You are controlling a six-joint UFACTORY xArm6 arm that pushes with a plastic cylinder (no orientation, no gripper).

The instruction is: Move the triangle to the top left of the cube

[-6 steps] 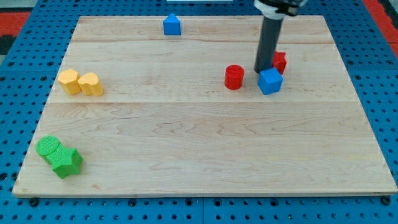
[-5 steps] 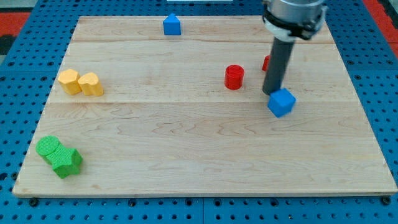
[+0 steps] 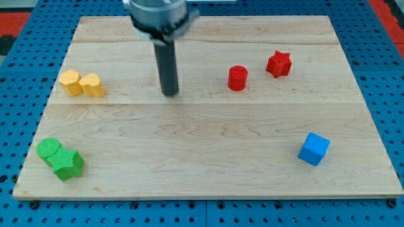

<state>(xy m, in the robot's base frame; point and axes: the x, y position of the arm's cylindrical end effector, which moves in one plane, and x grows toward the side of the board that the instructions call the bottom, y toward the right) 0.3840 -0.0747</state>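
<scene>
A wooden board (image 3: 208,183) holds small painted blocks. My tip (image 3: 169,94) – a bare dark rod that grips nothing – is moving fast, left of centre, touching no block. The blue triangle block is not visible; the rod may hide it. The blue cube (image 3: 314,149) sits at the lower right, so the task looks unfinished.

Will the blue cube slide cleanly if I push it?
Probably slides rather than rolls: the blue cube sits flat on the board. It sits turned, so an off-centre push may spin it. My tip is far to its upper left.
</scene>
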